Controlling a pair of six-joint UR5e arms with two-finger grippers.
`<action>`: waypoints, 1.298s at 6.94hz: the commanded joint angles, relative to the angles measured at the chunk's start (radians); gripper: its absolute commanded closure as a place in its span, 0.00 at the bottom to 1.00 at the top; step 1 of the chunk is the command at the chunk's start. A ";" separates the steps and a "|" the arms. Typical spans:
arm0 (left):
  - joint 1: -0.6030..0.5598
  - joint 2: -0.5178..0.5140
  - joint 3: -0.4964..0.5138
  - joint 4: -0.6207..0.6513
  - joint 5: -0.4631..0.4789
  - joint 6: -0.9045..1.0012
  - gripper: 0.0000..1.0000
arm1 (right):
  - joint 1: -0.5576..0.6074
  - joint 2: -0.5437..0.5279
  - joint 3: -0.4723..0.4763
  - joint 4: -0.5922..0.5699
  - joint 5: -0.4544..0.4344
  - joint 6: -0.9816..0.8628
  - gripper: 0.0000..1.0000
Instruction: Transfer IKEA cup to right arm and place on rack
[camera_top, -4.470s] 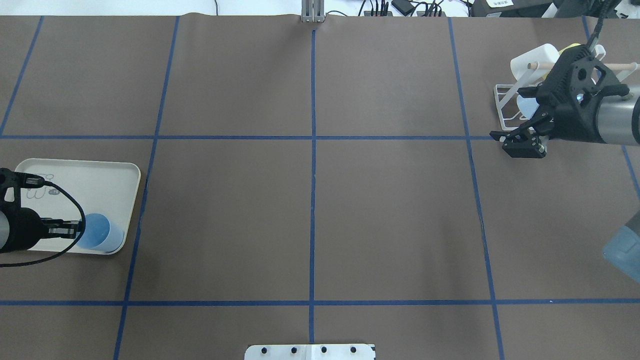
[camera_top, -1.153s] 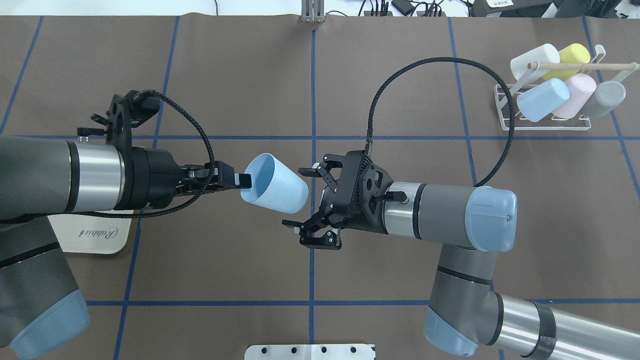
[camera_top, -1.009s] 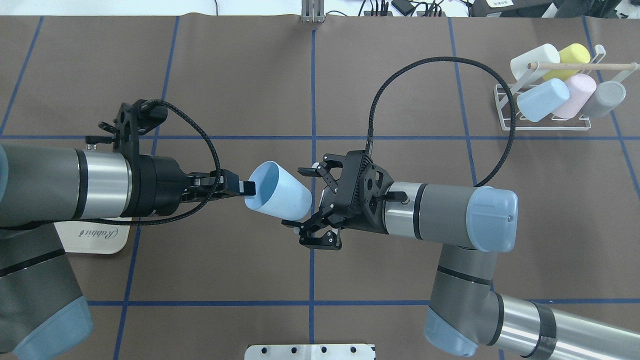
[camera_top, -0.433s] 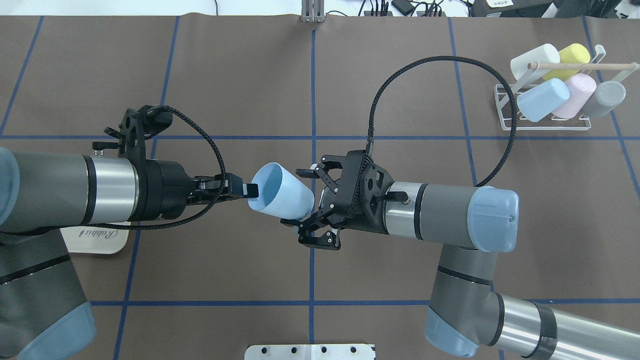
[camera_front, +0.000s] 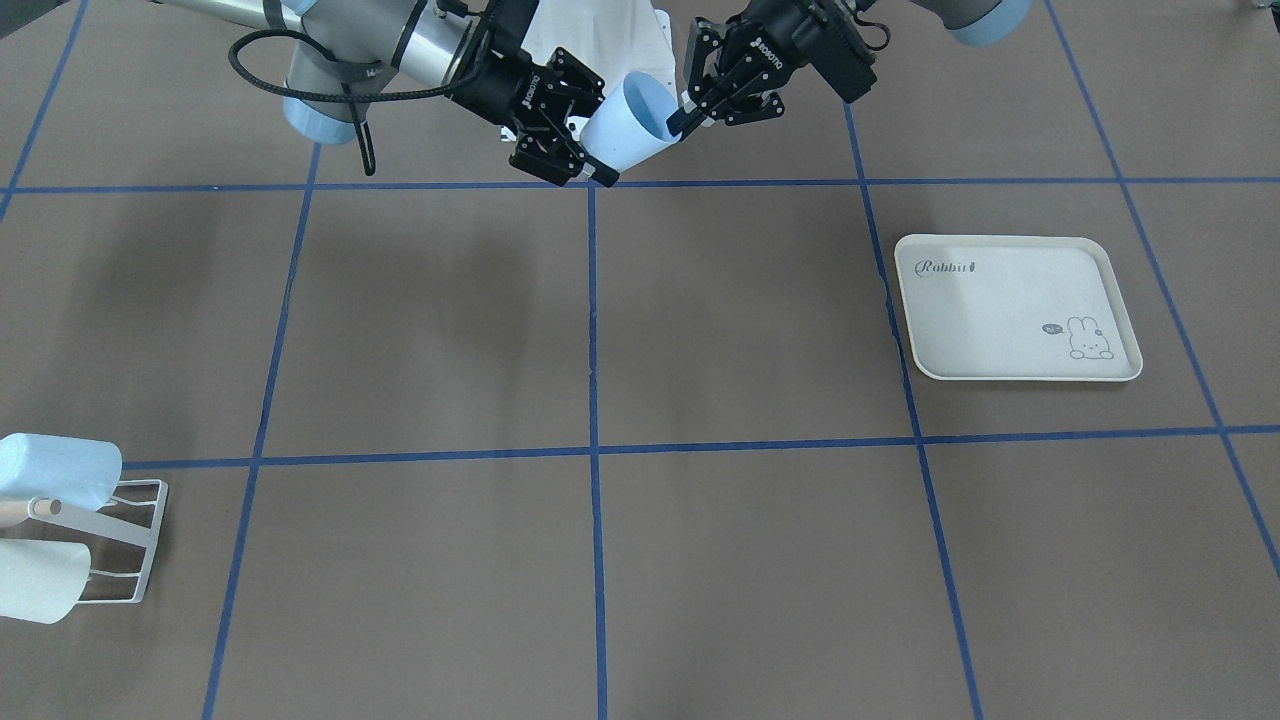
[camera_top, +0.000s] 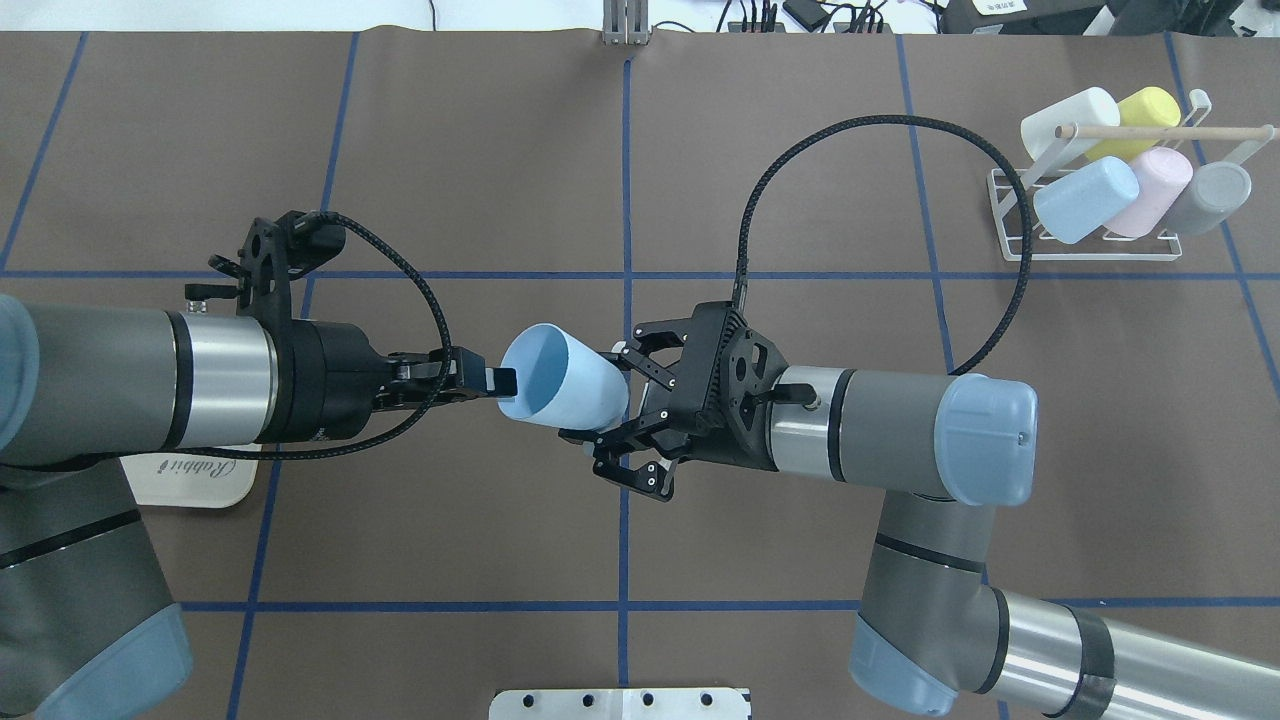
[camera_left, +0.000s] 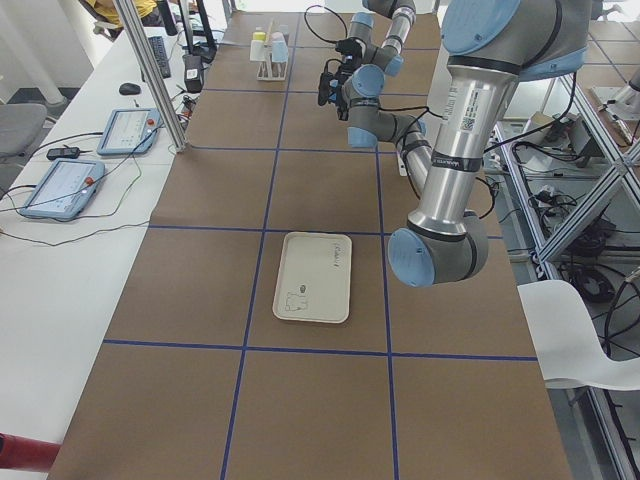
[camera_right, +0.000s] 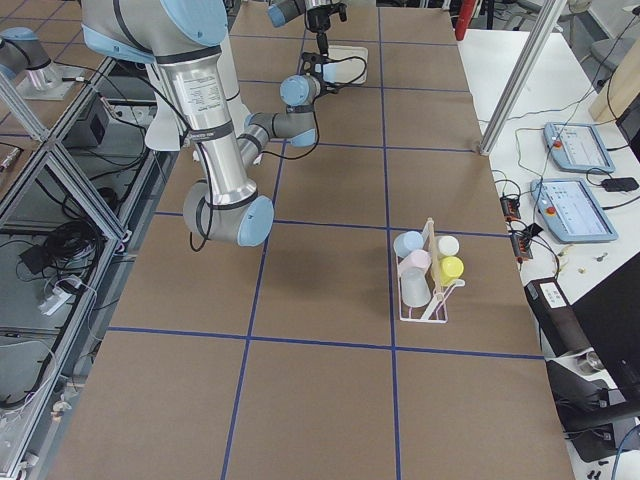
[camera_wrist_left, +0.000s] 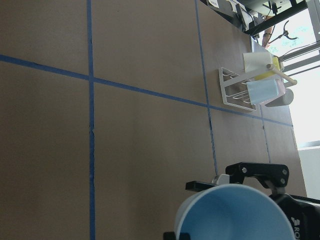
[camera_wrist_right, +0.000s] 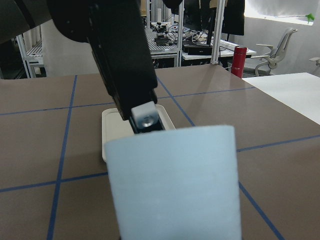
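Observation:
The light blue IKEA cup (camera_top: 565, 385) hangs on its side above the table's middle, mouth toward my left arm. My left gripper (camera_top: 495, 382) is shut on its rim; this also shows in the front view (camera_front: 678, 122). My right gripper (camera_top: 612, 410) is open, with one jaw on each side of the cup's base and small gaps still showing. The cup (camera_wrist_right: 175, 185) fills the lower middle of the right wrist view, and its rim (camera_wrist_left: 235, 215) shows in the left wrist view. The white wire rack (camera_top: 1010, 215) stands at the far right.
The rack holds several cups: white, yellow, blue, pink and grey. The cream rabbit tray (camera_front: 1000, 300) lies bare on my left side, partly under the left arm in the overhead view (camera_top: 190, 480). A black cable (camera_top: 880, 125) loops above the right wrist.
The left arm carried the cup from the tray to the centre, and the right arm came over from the rack. Over the last moment the right jaws narrowed around the cup's base.

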 joint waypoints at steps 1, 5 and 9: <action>-0.012 0.001 -0.012 -0.001 0.002 0.003 0.00 | -0.003 -0.003 0.000 0.000 0.000 0.010 0.86; -0.196 0.178 -0.077 0.148 -0.129 0.316 0.00 | 0.062 -0.023 0.003 -0.136 0.002 0.009 1.00; -0.500 0.497 -0.127 0.229 -0.189 0.969 0.00 | 0.333 -0.019 0.181 -0.784 0.023 -0.270 1.00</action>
